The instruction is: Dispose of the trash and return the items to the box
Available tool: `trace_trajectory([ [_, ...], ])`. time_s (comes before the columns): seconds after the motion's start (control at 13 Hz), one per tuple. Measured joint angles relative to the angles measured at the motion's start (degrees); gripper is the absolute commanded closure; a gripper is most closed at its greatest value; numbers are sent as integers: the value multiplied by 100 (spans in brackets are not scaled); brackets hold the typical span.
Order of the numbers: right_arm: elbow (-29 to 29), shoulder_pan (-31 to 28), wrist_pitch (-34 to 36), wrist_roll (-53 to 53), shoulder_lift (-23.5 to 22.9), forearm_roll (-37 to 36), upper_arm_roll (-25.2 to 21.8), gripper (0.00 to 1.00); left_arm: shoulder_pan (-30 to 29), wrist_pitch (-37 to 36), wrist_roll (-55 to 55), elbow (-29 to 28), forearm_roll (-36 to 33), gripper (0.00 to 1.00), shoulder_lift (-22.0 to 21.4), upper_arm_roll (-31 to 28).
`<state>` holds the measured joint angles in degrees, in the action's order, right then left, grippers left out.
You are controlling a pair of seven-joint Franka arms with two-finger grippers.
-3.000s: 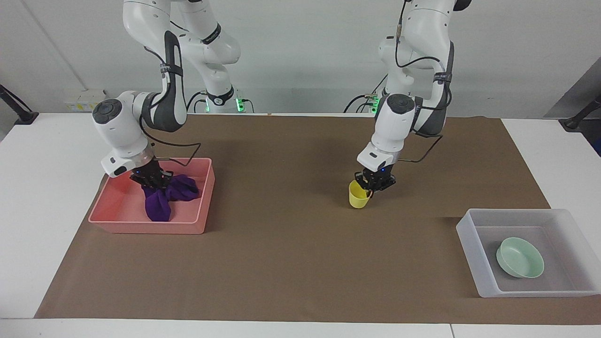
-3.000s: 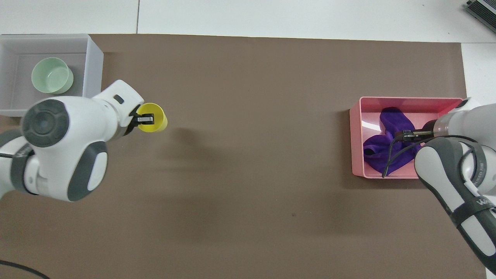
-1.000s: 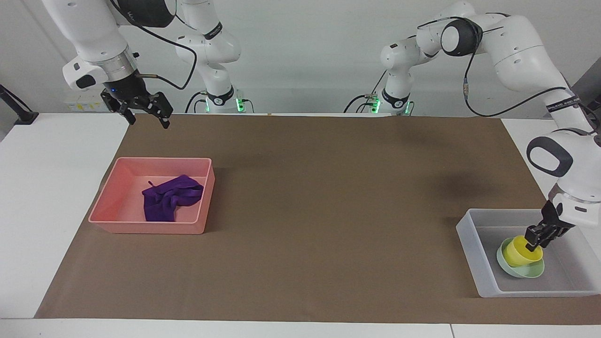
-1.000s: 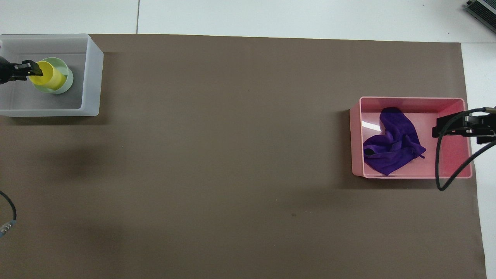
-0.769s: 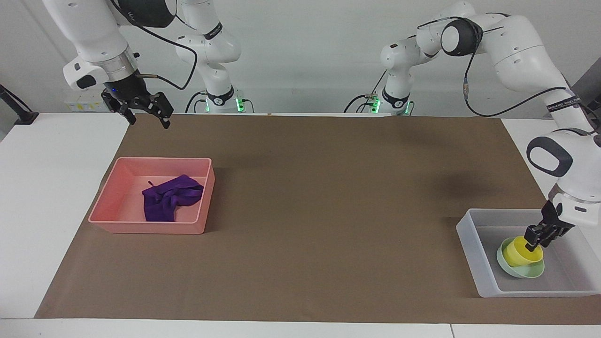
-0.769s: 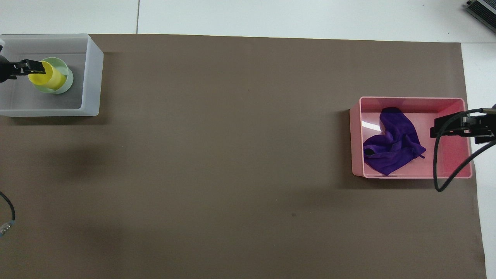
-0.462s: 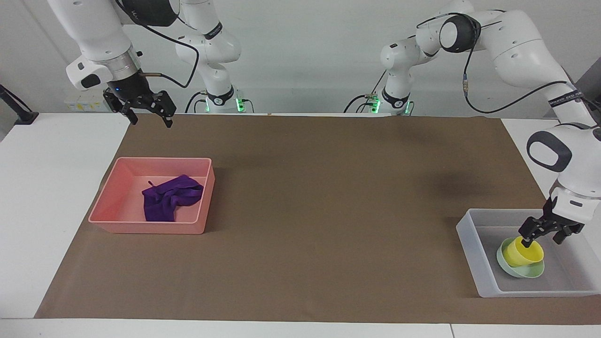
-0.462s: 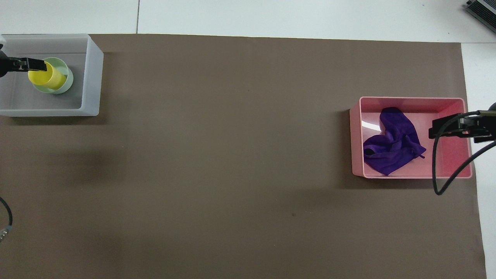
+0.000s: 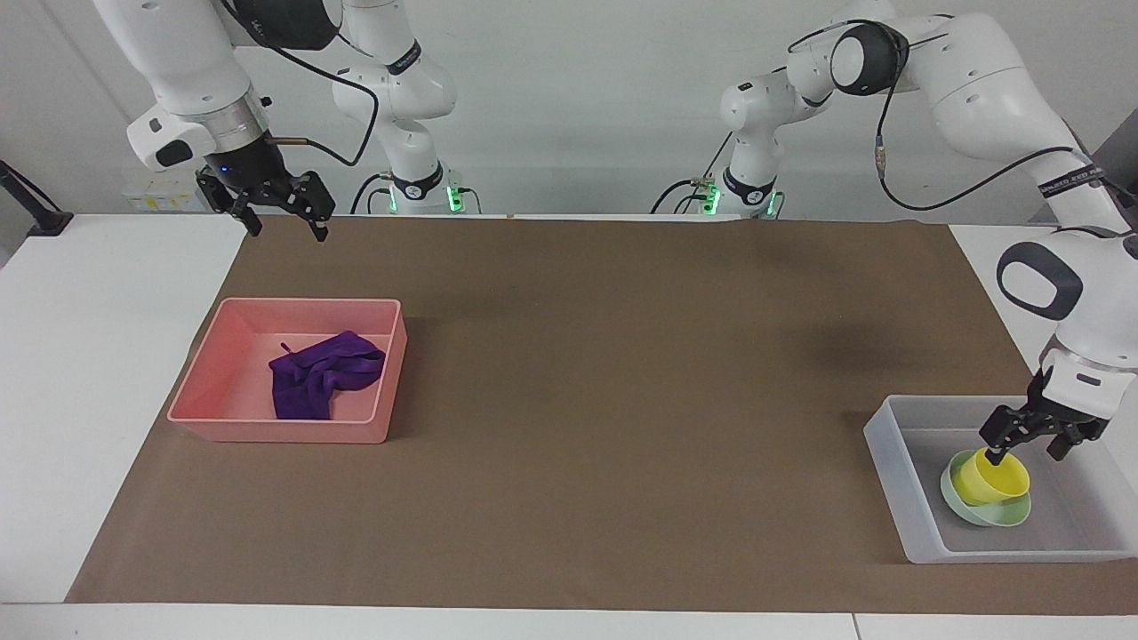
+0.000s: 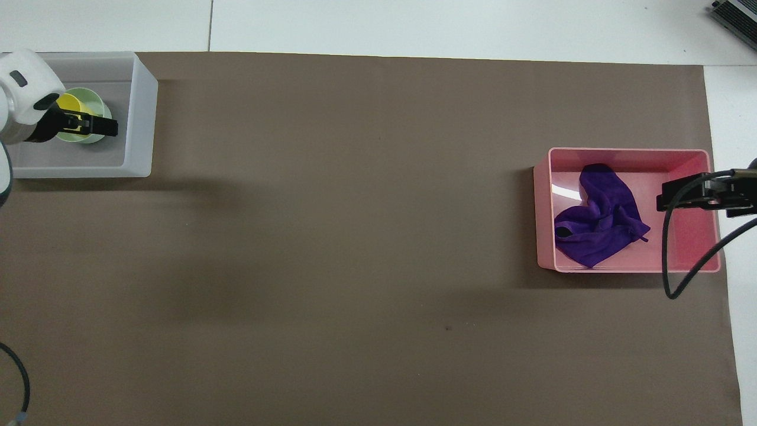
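The yellow cup [image 9: 994, 477] leans tilted inside the mint-green bowl [image 9: 982, 514], and both sit in the translucent box [image 9: 892, 444] at the left arm's end of the table. My left gripper [image 9: 1024, 452] hangs open just above the cup with one fingertip [image 9: 992, 457] at its rim, gripping nothing. From overhead the left gripper [image 10: 89, 125] covers part of the cup [image 10: 68, 102] and the bowl [image 10: 102, 110]. The purple cloth [image 9: 318, 384] lies crumpled in the pink tray [image 9: 276, 432]. My right gripper [image 9: 286, 229] is open, empty and raised high.
A brown mat [image 9: 622, 400] covers most of the white table. From overhead the box [image 10: 140, 118] is at one end of the mat and the pink tray [image 10: 627, 154] at the other. The right gripper [image 10: 671, 200] and its cable show over that tray's outer end.
The left gripper has opened, let go of the yellow cup and risen a little; the cup stays leaning in the bowl. The right gripper has opened fully and risen well above the pink tray.
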<state>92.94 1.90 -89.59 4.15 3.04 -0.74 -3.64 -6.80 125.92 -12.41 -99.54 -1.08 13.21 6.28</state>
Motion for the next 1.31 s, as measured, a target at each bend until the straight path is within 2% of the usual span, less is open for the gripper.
trace_trajectory([
  [0.23,1,0,-33,-13,0,-3,-2,0,593,-448,528,-332,0,0,-436,8],
  [0.54,1,0,-61,-16,0,-8,-4,0,1375,-902,1457,-483,0,0,-889,20],
  [0.69,1,0,-61,-22,0,-93,-1,0,1417,-1241,1529,-460,1,0,-1179,7],
  [0.85,1,0,-60,-22,0,-106,-1,0,1382,-1817,1529,-199,1,0,-1410,-70],
  [1.08,1,0,-60,-22,0,-106,0,0,1250,-2545,1528,489,117,0,-1410,-152],
  [1.31,4,1,-60,-22,1,-105,2,0,1147,-2835,1525,700,192,0,-1337,-172],
])
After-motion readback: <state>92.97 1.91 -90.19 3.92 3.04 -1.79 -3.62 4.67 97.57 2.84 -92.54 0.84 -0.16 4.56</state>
